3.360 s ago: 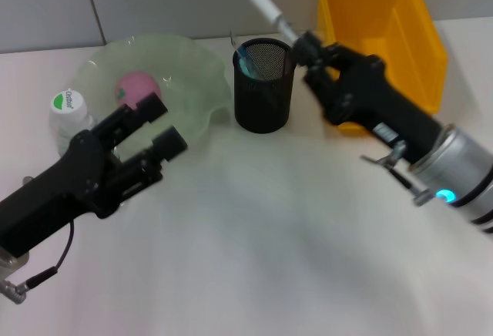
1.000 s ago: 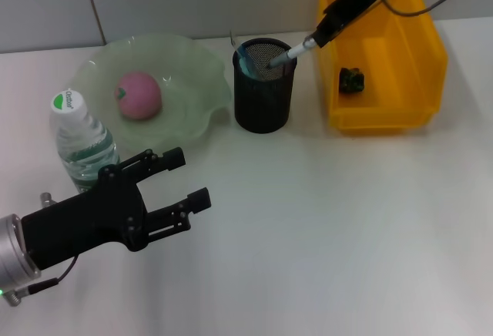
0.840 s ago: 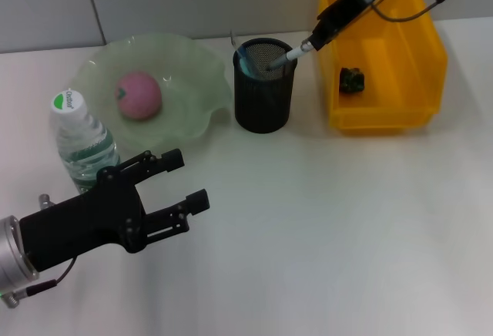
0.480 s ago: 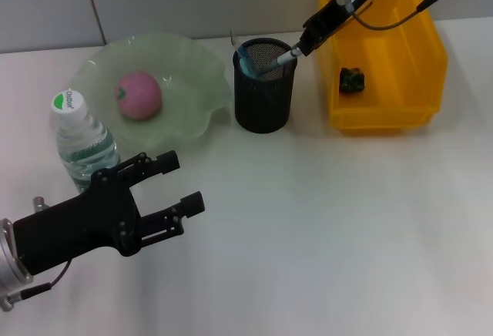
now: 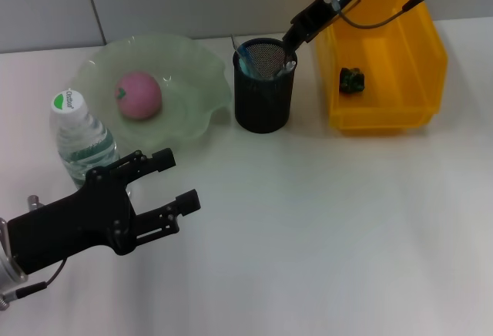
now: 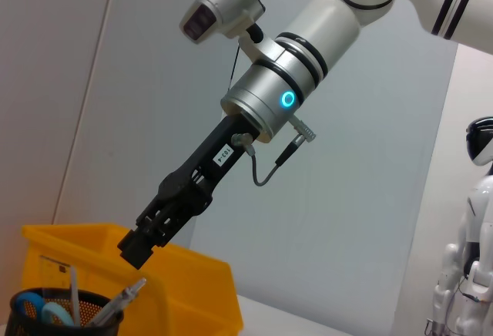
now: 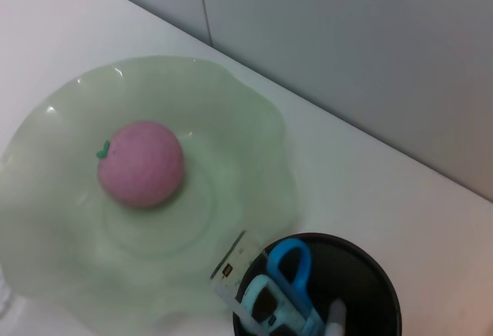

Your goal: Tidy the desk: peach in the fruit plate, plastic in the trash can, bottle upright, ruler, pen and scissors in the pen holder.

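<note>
- A white desk [image 5: 323, 220] spreads beneath everything.
- A grey panelled wall [image 5: 169, 1] rises behind it.
- A white humanoid figure [image 6: 470, 274] stands far off.

The white table [image 5: 323, 220] carried a green plate [image 5: 192, 82] at ten o'clock, a water bottle [image 5: 81, 139] upright at nine, a black mesh pen holder [image 5: 262, 105] at twelve, and a yellow bin [image 5: 385, 116] at one.

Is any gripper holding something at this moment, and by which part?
Nothing is held. The left gripper is open over the table, and the right gripper is above the pen holder, where the pen already stands.
</note>
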{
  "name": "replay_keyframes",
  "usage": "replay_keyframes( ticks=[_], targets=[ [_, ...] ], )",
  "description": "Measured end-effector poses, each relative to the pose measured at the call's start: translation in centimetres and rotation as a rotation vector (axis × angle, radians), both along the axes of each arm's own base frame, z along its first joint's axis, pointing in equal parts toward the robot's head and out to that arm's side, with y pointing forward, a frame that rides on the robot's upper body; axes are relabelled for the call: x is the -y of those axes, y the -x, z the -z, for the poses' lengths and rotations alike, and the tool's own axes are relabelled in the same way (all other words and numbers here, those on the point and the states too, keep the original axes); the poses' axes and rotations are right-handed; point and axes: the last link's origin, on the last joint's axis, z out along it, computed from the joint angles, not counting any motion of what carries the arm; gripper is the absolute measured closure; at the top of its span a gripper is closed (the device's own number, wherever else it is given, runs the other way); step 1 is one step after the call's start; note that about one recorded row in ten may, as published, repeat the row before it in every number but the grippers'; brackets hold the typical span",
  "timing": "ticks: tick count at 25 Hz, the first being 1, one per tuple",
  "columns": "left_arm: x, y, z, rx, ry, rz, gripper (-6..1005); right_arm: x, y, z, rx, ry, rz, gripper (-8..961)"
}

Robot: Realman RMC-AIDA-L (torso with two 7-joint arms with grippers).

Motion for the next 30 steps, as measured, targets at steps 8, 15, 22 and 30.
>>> replay_keyframes(
  ticks=[8, 15, 22, 30],
  targets=[
    [0.1, 0.0, -0.1, 0.006, 0.001, 0.004, 211, -0.1, 0.4, -0.1, -0.011, -0.027, -0.024, 385],
    [0.2, 0.0, 0.0, 0.008, 0.005, 0.0, 210, 1.4, -0.5, -0.5, -0.135, -0.084, -0.128, 345],
    [0.3, 0.1, 0.0, 0.009, 0.008, -0.004, 210, 3.4, -2.1, -2.1, -0.415, -0.108, -0.208, 311],
    [0.4, 0.1, 0.2, 0.006, 0.016, -0.003, 209, 6.2, -5.3, -2.9, -0.539, -0.072, -0.301, 256]
  ],
)
